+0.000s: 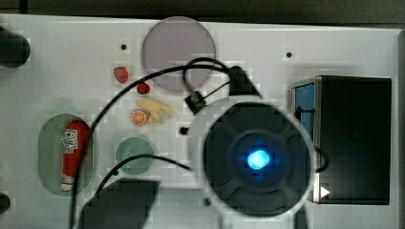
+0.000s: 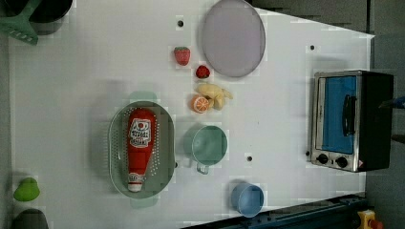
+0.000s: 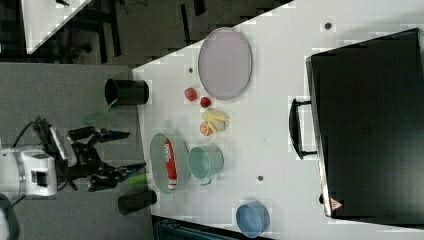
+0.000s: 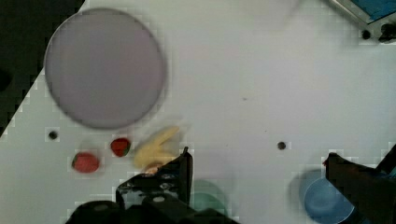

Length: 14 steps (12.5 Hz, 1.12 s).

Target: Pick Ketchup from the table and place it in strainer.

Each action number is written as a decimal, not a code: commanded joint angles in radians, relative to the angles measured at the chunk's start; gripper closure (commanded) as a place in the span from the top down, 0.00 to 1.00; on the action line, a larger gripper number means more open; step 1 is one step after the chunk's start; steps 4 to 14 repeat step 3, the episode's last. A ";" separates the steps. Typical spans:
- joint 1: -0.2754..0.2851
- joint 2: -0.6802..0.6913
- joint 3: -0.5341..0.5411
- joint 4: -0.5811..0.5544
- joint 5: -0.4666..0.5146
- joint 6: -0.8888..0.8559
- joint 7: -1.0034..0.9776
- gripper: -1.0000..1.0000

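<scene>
The ketchup [image 2: 140, 148] has a white printed label (too blurred to read), and no other text is legible.

This is a robot test lab arranged as a toy kitchen. The white tabletop [image 2: 95, 57] has small bolt holes [image 2: 180, 23] and carries plastic play food [image 2: 182, 55] and a toaster oven [image 2: 351, 119], well apart from the claw [image 3: 125, 150], which hangs high above the tabletop.

Below me, a grey plate [image 2: 233, 37] sits near two strawberries [image 2: 182, 55], bananas [image 2: 215, 94] and an orange slice [image 2: 200, 104] (touching), a green cup [image 2: 208, 145], a blue cup [image 2: 247, 199], an oven [image 2: 352, 120] off apart.
</scene>
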 commanded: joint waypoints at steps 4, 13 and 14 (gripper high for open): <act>0.026 0.011 0.013 0.003 -0.023 0.010 -0.051 1.00; 0.026 0.011 0.013 0.003 -0.023 0.010 -0.051 1.00; 0.026 0.011 0.013 0.003 -0.023 0.010 -0.051 1.00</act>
